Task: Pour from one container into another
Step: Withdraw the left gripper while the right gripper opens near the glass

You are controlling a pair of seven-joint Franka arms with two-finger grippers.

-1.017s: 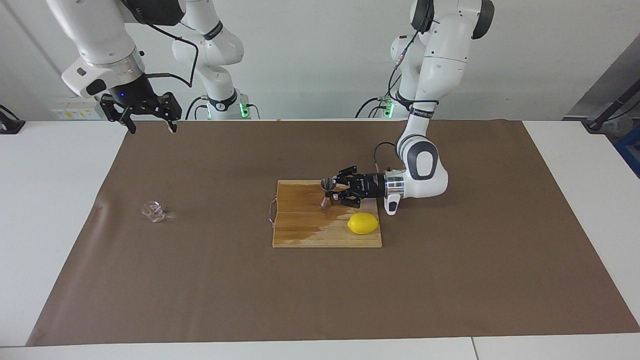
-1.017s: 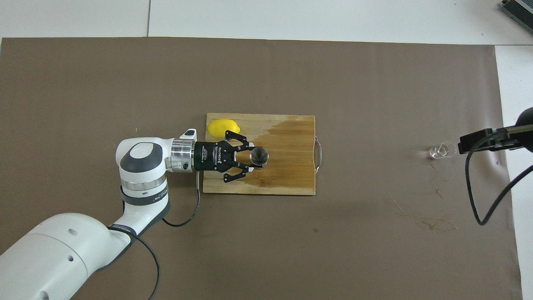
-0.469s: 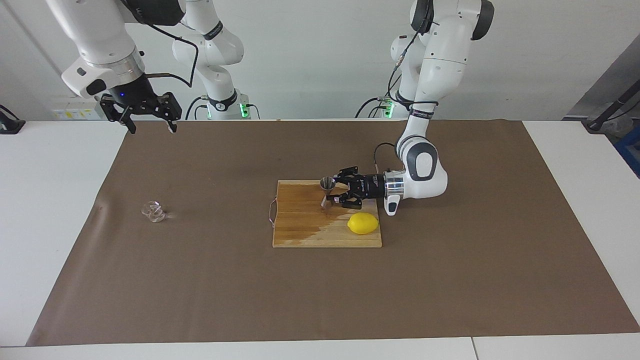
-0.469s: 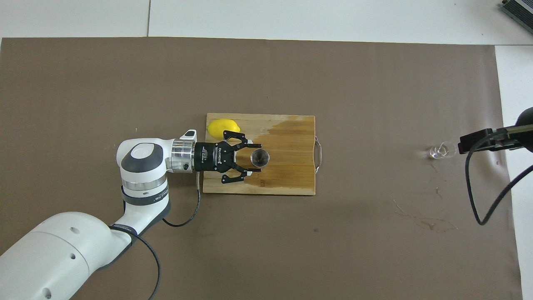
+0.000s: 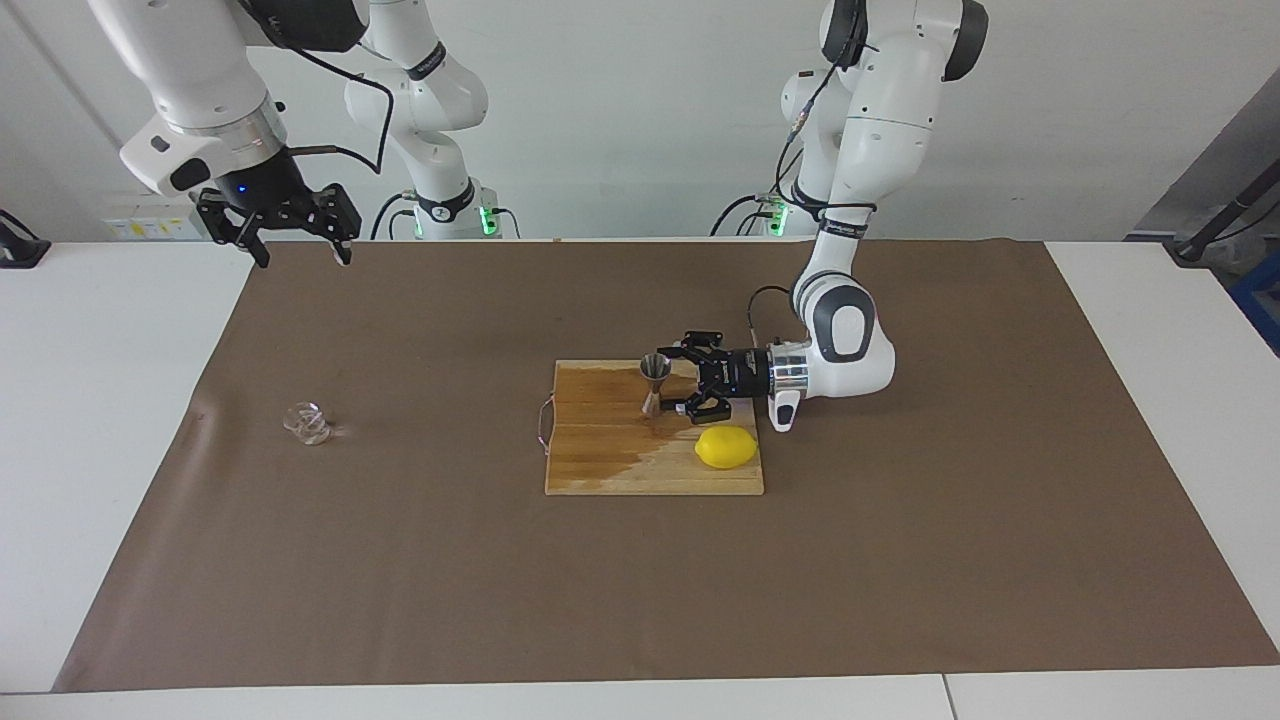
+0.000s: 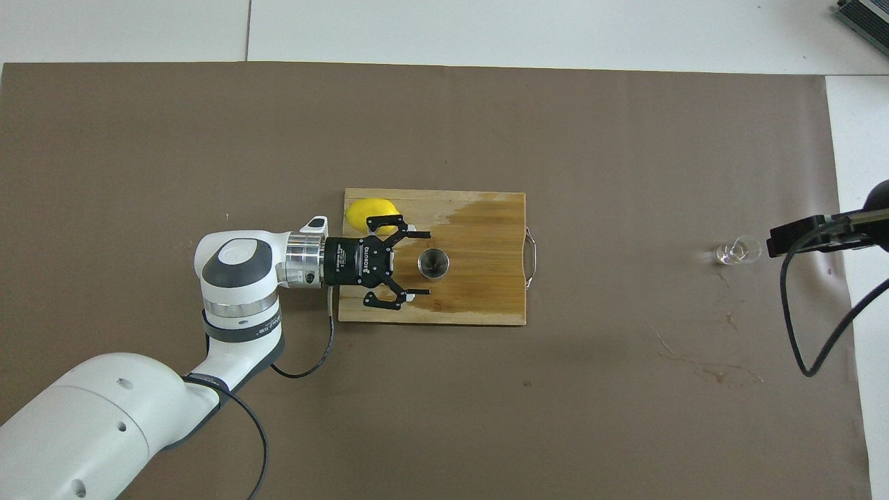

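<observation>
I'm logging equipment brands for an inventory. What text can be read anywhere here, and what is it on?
"ROBOTIQ": white letters on the black body of the left gripper, sideways in the overhead view.
Smaller print beside that word: too small to read.
Lettering on the left arm's black band: too small to read.
Nothing else legible shows.

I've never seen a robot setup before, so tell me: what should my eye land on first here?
Probably the yellow lemon on the wooden cutting board in the middle of the brown mat. Next to it on the board stands a small steel jigger, with the left gripper open right beside it. Toward the right arm's end, a little glass cup sits alone, while the right gripper hangs open high over the mat's edge.
</observation>
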